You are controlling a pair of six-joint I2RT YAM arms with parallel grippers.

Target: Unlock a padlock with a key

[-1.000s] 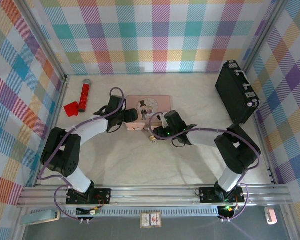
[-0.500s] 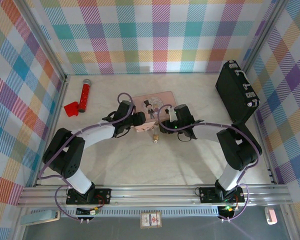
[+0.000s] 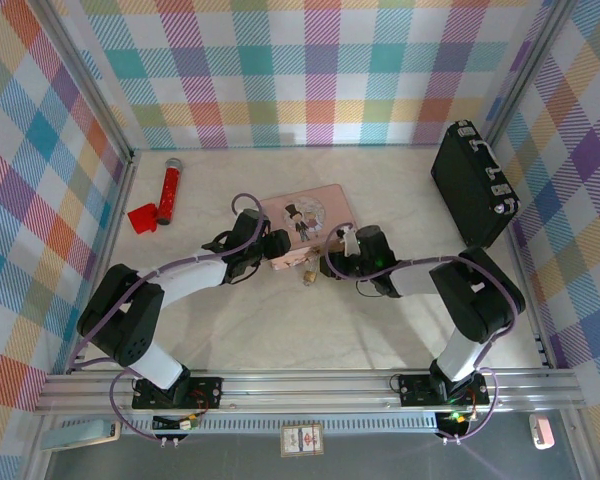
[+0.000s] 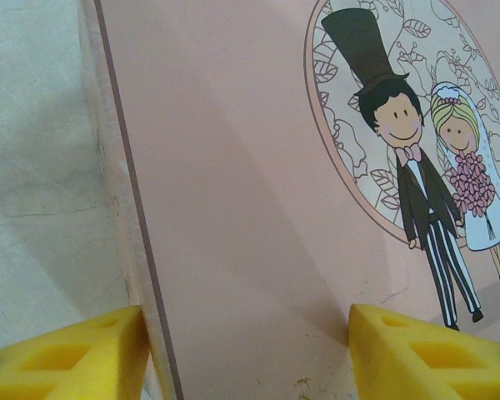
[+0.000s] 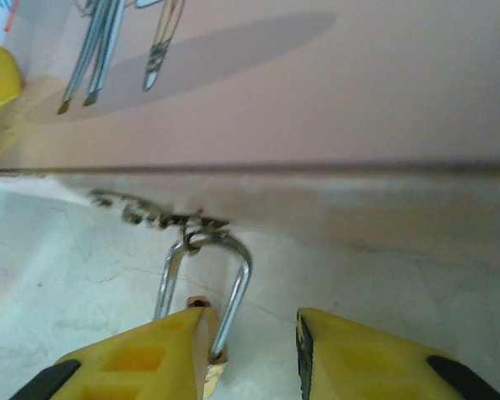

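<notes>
At left, the left gripper had jaws spread over the pink tin box corner, nothing pinched. The padlock hung from the tin's front edge and looked locked. The right gripper had jaws released, straddling it (brass body against one finger). Couldn't make out the key; unlocking apparently not started.

Tin box mid-table, ahead of both my bases. Padlock at box's near edge, shackle hooked there, body just before box. My right gripper on near side of that edge; shackle between my fingers, padlock body against left one. My left gripper at box's near left corner: one finger over table beside box wall, other above lid. Case far right by wall, well apart. Tube toy far left, cloth scrap just beside its near end.
</notes>
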